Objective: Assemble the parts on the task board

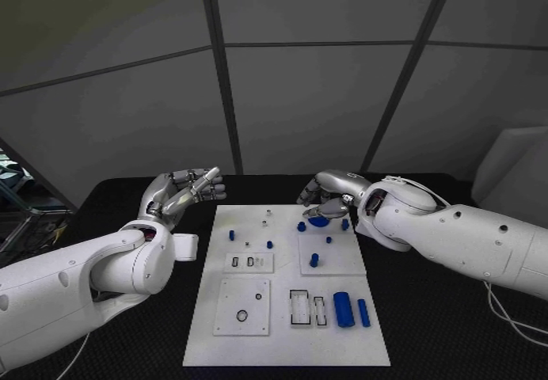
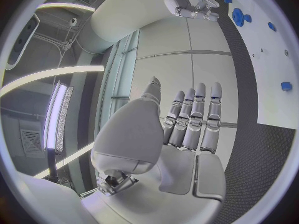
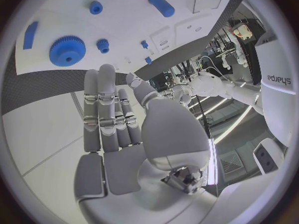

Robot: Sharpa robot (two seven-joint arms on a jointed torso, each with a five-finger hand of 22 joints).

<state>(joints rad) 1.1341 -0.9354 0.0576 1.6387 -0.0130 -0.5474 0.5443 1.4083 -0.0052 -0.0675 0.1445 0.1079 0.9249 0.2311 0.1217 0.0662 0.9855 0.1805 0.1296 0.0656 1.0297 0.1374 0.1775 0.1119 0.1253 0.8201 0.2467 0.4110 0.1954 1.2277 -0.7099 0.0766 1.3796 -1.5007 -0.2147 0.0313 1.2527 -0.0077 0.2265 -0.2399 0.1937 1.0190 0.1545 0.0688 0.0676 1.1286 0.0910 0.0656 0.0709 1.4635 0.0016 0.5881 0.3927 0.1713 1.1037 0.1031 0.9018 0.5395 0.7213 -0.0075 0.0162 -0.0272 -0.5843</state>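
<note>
The white task board lies in the middle of the black table. A blue gear and several small blue pegs stand on its far half. Two blue cylinders lie at its near right. My right hand hovers over the board's far right part, above the gear, fingers apart and holding nothing. My left hand is raised off the board's far left corner, also empty. The right wrist view shows my right hand with straight fingers above the gear. The left wrist view shows my left hand flat and empty.
Square inset plates with slots and holes take up the board's near half. A blue cylinder and a flat blue bar lie on the board. Black table surrounds the board on all sides.
</note>
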